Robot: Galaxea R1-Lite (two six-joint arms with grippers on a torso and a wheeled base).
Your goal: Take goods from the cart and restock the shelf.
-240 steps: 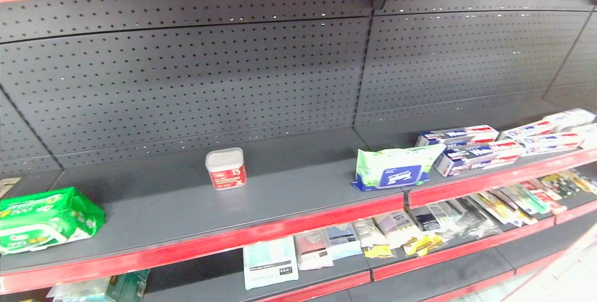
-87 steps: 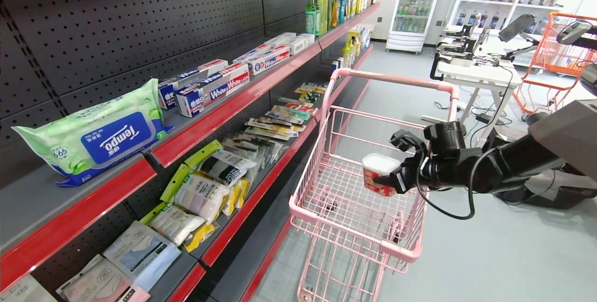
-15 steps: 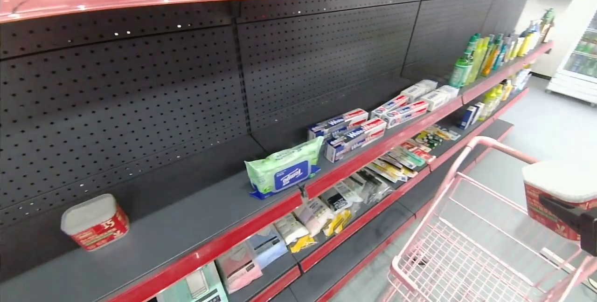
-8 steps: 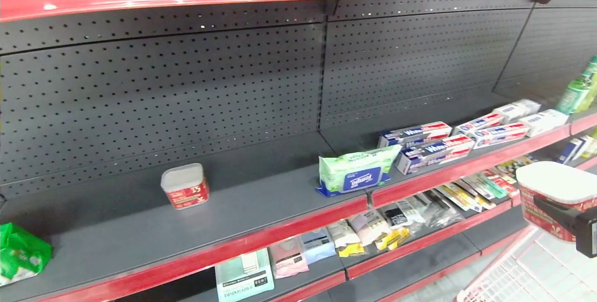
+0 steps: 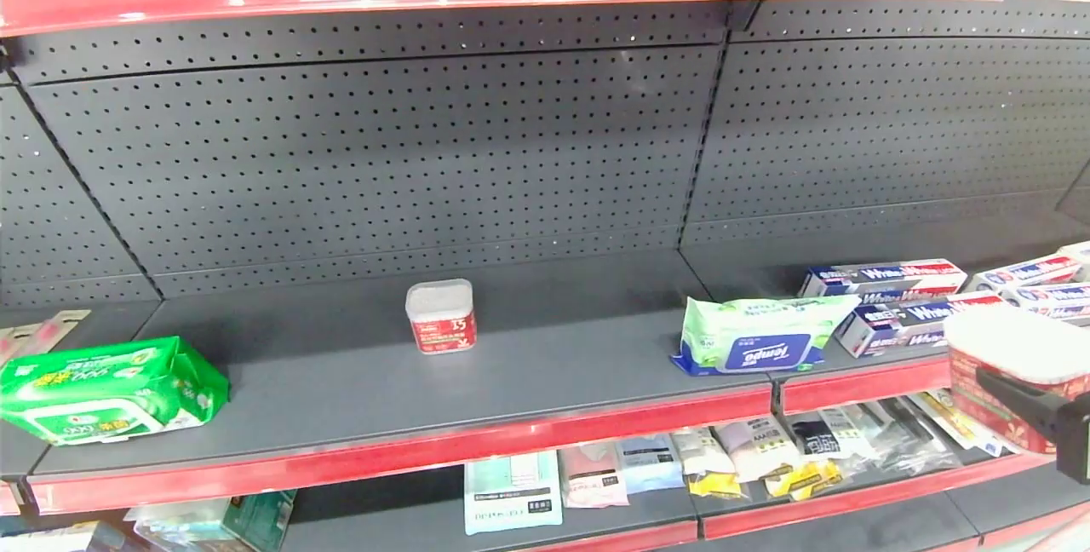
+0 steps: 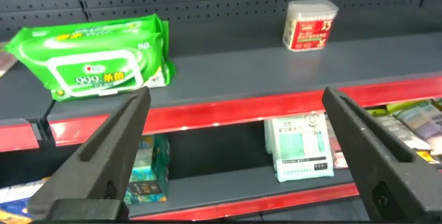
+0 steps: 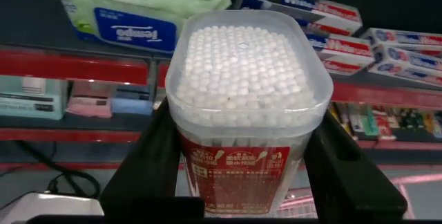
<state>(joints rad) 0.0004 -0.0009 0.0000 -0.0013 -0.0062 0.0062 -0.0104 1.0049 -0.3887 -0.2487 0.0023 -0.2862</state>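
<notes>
1. The right end effector [image 7: 245, 151] is clamped on a clear tub of cotton swabs [image 7: 245, 92], with one finger on each side of its red label. The tub is upright with its white lid on top, so its long axis is vertical.
2. In the head view the held tub hangs in front of the shelf [image 5: 426, 390], off its front edge and below the toothpaste boxes [image 5: 886, 279].
3. A matching tub on the shelf [image 5: 440, 316] stands upright at about 9 to 10 o'clock from the held one, well apart from it. The light-green-and-blue wipes pack [image 5: 762, 335] lies between them.
4. Judged from this, the placing spot is the bare shelf beside the matching tub. The carry therefore runs toward 9 o'clock, over or past the wipes pack, with the tub kept upright.
5. The left end effector [image 6: 235, 151] is empty, with its fingers spread wide. It faces the stretch of shelf between the green wipes pack [image 5: 111, 390] and the matching tub, so it looks nearer that spot, but the right arm has the goods.
</notes>
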